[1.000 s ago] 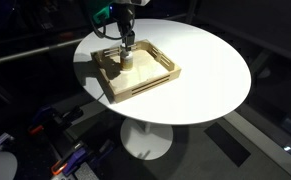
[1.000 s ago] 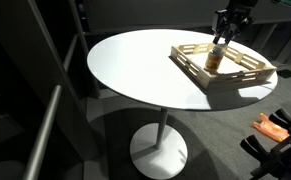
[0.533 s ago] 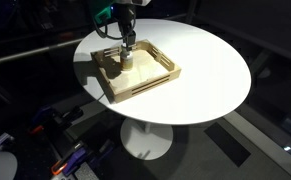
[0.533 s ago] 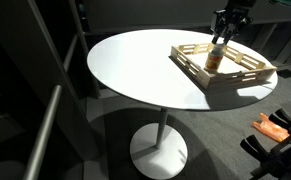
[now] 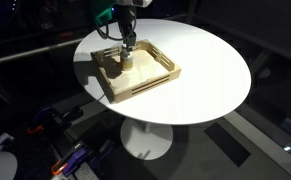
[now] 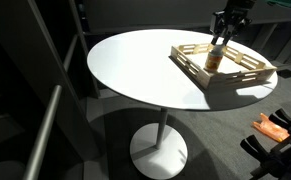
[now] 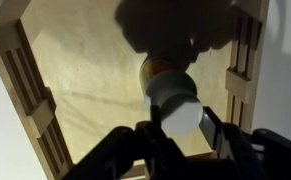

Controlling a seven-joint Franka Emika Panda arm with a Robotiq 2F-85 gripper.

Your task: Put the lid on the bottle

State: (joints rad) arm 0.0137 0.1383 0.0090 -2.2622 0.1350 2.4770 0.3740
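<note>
The small bottle (image 5: 126, 61) stands upright near the middle of the square wooden tray (image 5: 157, 80), shown in both exterior views (image 6: 214, 61). My gripper (image 5: 127, 46) (image 6: 219, 43) hangs straight down right over the bottle's top. In the wrist view the pale round lid (image 7: 177, 106) sits between my fingers (image 7: 148, 132), directly over the bottle (image 7: 157, 70). My gripper (image 7: 181, 126) is shut on the lid, its pads against the lid's sides. The lid rests on top of the bottle.
The tray (image 6: 247, 72) lies on a round white pedestal table (image 5: 207, 60) (image 6: 135, 60). Its slatted walls (image 7: 33, 85) rise on both sides of the bottle. Dark floor and clutter surround the table base.
</note>
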